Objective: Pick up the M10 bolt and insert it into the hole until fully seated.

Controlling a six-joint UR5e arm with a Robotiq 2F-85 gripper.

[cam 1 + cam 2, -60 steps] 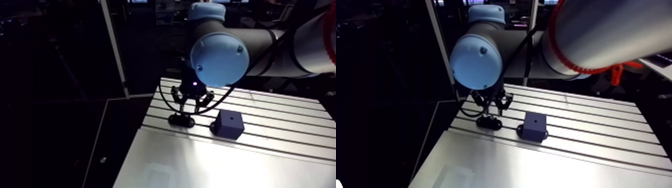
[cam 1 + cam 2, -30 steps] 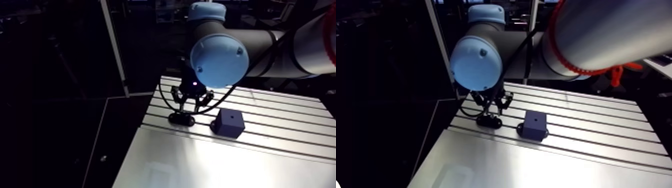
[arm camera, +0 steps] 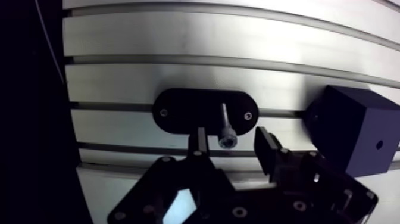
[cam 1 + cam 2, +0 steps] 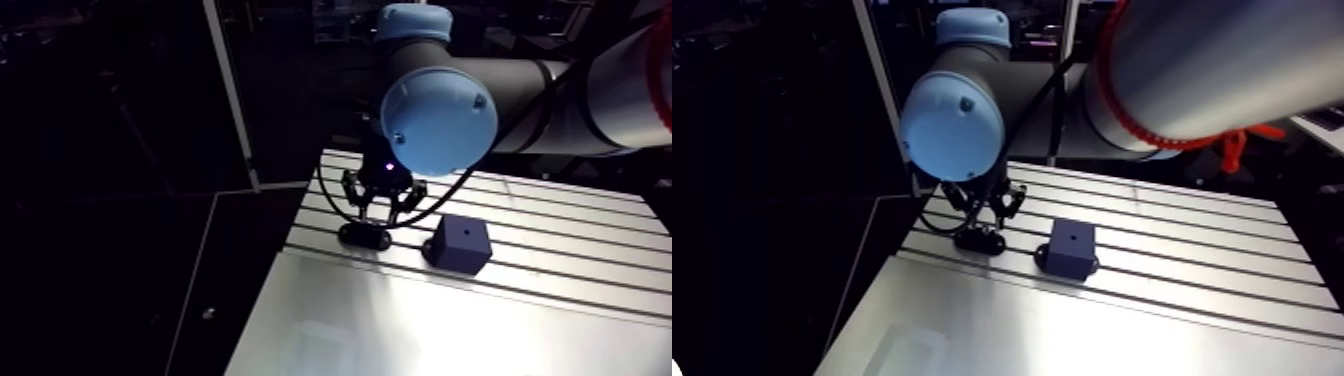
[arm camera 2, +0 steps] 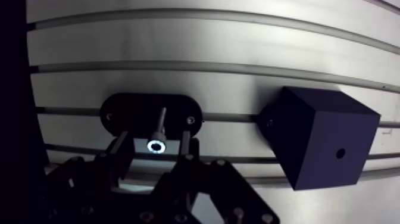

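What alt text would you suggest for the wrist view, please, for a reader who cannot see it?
The open gripper straddles a bolt without touching it; the bolt's head faces the camera and its shank meets a black oval holder. Beside the holder, a dark block with a small hole sits on the slotted aluminium table.

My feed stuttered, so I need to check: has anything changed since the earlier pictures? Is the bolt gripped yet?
Nothing has visibly changed except a slight shift of the table and the things on it in the arm view, so the arm has moved a little. The gripper stays open around the bolt, which stands ungripped in its black holder. The black block sits beside it as before.
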